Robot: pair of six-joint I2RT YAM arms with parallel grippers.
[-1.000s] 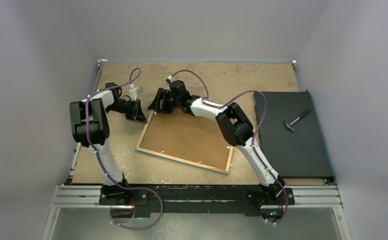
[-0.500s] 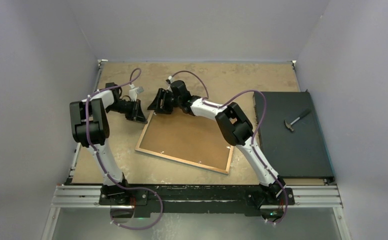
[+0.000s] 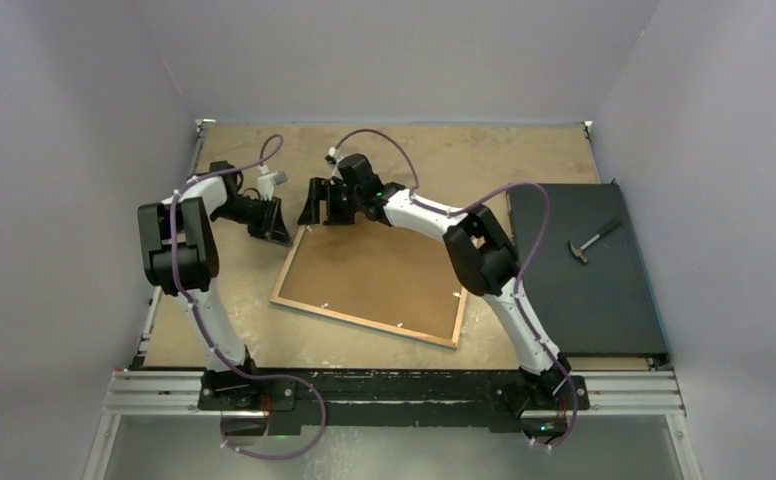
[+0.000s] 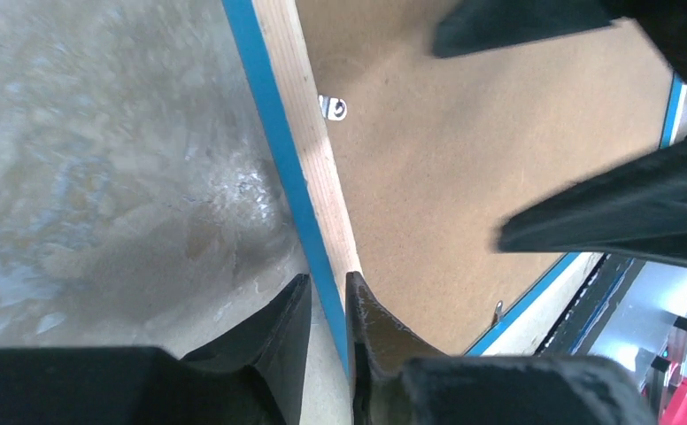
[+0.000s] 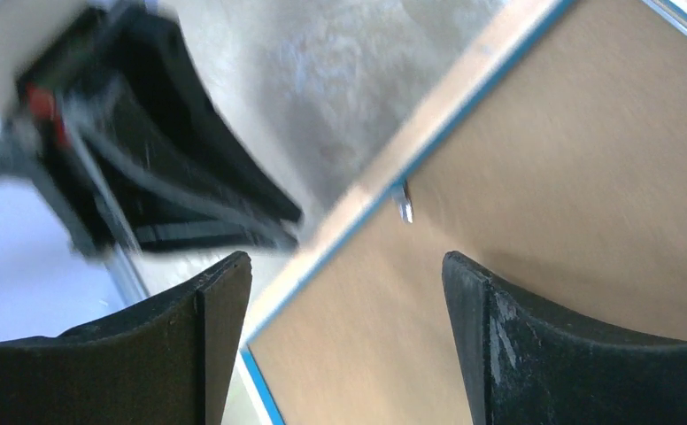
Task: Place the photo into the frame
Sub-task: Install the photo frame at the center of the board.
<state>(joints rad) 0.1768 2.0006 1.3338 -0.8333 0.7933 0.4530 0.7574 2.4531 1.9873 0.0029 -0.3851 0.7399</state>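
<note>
The frame (image 3: 362, 320) lies face down on the table, its light wood rim and blue edge (image 4: 309, 150) around the brown backing board (image 3: 379, 275). The photo is hidden or out of view. My left gripper (image 3: 282, 236) is at the middle of the frame's left side; in the left wrist view (image 4: 327, 288) its jaws are nearly closed on the blue rim. My right gripper (image 3: 309, 210) is open and empty just above the same side. In the right wrist view (image 5: 344, 266) the rim (image 5: 446, 106) and the board (image 5: 544, 177) pass between its fingers.
A black mat (image 3: 584, 290) with a small hammer (image 3: 592, 238) lies at the right edge of the table. Small metal clips (image 4: 333, 107) sit on the frame's back. Grey walls close in the left, the back and the right.
My right gripper has shifted a little to the left and farther back over the frame's left side, and its cable has risen. The left gripper and the frame have stayed put.
</note>
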